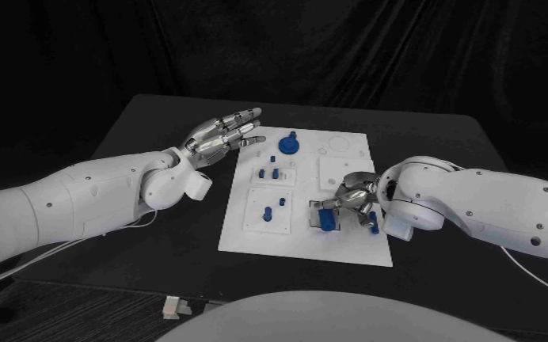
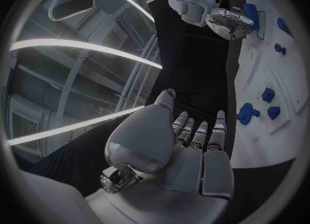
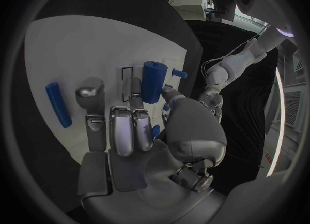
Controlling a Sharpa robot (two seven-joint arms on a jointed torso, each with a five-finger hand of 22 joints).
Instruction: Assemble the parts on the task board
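**Task board with blue parts, mid-table**

The task board, a flat white plate, lies on the matte black table. Near its front edge the right hand pinches a blue cylinder on its side. Farther back, a blue round-topped part stands. Beside it the left hand hovers, fingers spread, empty.

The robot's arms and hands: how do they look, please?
Both arms are smooth white shells with rounded joints. The left hand and right hand are silver metal with many segmented fingers and grey pads. A thin pale cable hangs under the left arm.
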